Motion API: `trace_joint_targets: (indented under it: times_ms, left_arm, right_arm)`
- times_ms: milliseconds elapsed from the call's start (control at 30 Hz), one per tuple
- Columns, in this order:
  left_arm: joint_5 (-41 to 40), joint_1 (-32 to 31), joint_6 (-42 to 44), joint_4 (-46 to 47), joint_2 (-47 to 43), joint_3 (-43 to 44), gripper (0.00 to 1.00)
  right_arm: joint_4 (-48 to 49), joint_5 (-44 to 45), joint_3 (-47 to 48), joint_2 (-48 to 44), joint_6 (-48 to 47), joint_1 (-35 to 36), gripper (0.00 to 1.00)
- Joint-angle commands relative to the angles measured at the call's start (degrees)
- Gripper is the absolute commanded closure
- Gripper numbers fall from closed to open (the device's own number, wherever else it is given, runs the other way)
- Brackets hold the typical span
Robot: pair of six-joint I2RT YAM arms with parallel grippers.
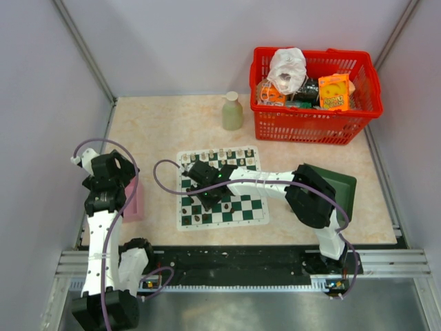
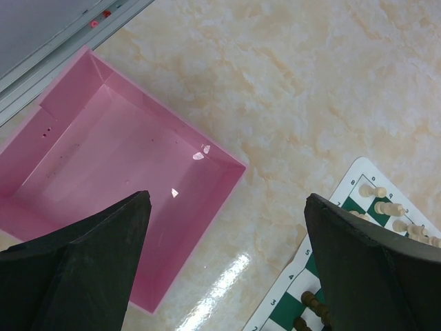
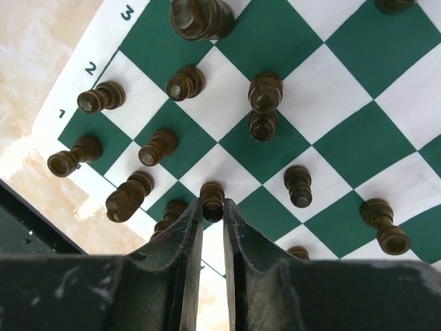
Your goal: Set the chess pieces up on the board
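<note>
The checkered board (image 1: 249,207) is laid flat on the marbled table (image 1: 158,124), between a pink tray (image 1: 133,200) on the left and a dark green tray (image 1: 344,185) on the right. Pale chess pieces (image 1: 220,157) are lined up along its far edge, and dark chess pieces (image 3: 265,93) are scattered upright over the near-left squares beside the printed numbers 1 to 3. The right gripper (image 3: 212,208) is held low over that corner, its fingers (image 3: 186,241) drawn nearly together on either side of a dark pawn (image 3: 212,198), which stands at the tips on one of the board's white squares. The left gripper (image 2: 226,205) is held above the pink tray's rim, its fingers (image 2: 110,262) spread wide with nothing between them. A red basket (image 1: 310,124) of packaged goods and a pale green bottle (image 1: 232,112) are set well beyond the board.
</note>
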Motion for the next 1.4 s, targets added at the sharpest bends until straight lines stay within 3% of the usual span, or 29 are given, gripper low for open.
trace_joint_targets:
  times_ms: [0, 767, 1367]
  left_arm:
    - [0.2, 0.4, -0.3, 2.8, 0.3, -0.4, 0.01]
    - [0.0, 0.4, 0.2, 2.5, -0.2, -0.3, 0.01]
    - [-1.6, 0.4, -0.1, 2.0, -1.1, -0.5, 0.01]
  right_arm:
    - [1.6, -1.8, 0.8, -1.7, -0.4, 0.5, 0.82]
    - [-0.1, 0.8, 6.7, -5.4, -0.9, 0.6, 0.71]
    - [2.7, -1.2, 12.4, 1.1, 1.9, 0.7, 0.69]
